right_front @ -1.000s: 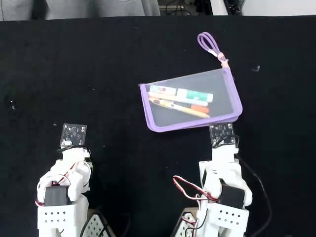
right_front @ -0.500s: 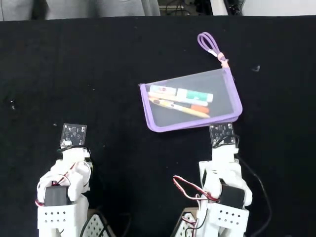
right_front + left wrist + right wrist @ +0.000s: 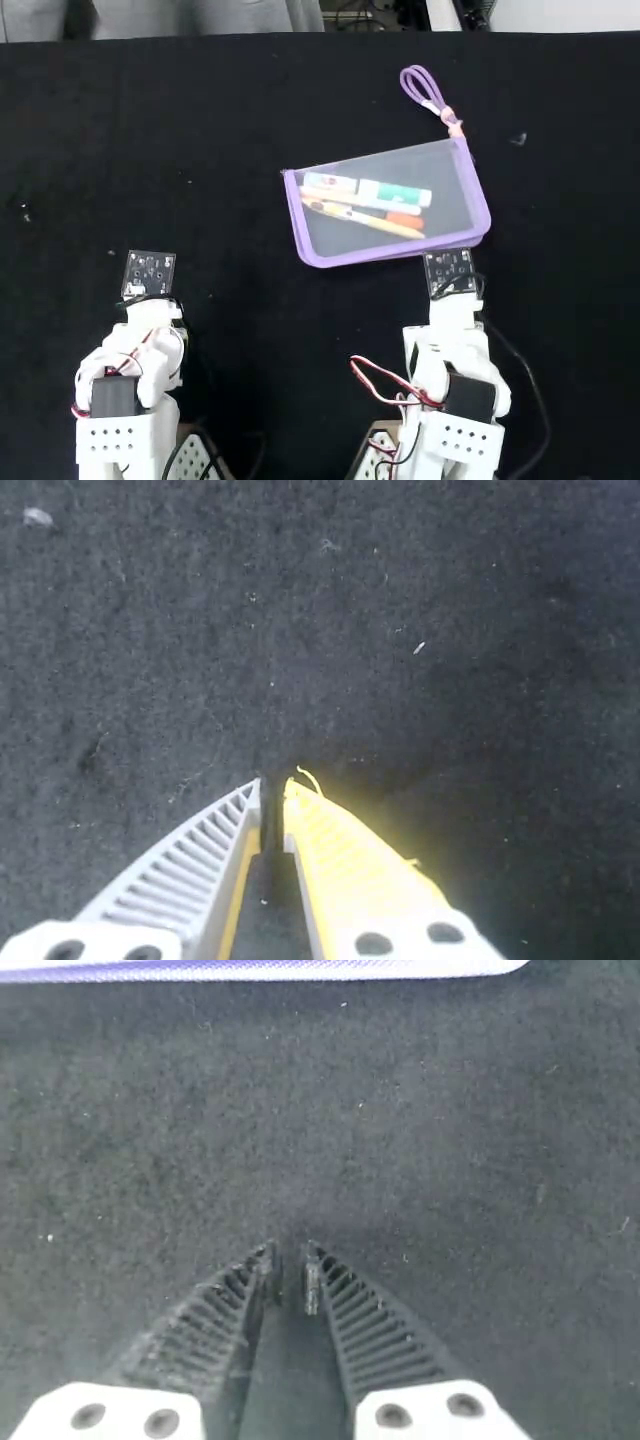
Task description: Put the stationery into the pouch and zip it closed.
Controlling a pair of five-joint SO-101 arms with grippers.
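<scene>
Change: You will find nothing moved since the earlier frames; pouch, arms and grippers all sit exactly as they did a second ago.
Pouch: The translucent pouch (image 3: 388, 203) with purple trim lies flat on the black table (image 3: 200, 140), right of centre and slightly tilted.
Stationery: The stationery (image 3: 330, 184) is already inside the pouch, visible through its clear face (a white-and-green marker (image 3: 395, 193) lying just above the orange and yellow pens (image 3: 375, 219)).
Zip: You cannot tell from above whether the zip along the far edge is closed.
Strap: A purple wrist strap (image 3: 424, 88) trails from the pouch's far right corner, looped on the cloth.
Right gripper: Your right gripper (image 3: 290, 1263) is clenched on nothing, its black ribbed fingers (image 3: 345, 1305) drawn nearly together just above the cloth, with the pouch's purple near edge (image 3: 250, 970) a little way ahead of it.
Right arm: The right arm (image 3: 452, 370) stands folded just in front of the pouch's near edge.
Left gripper: Your left gripper (image 3: 272, 792) is likewise clenched and empty, its white and yellow fingers (image 3: 340, 850) meeting at the tips over bare cloth.
Left arm: The left arm (image 3: 130, 375) stands folded at the near left, well apart from the pouch.
</scene>
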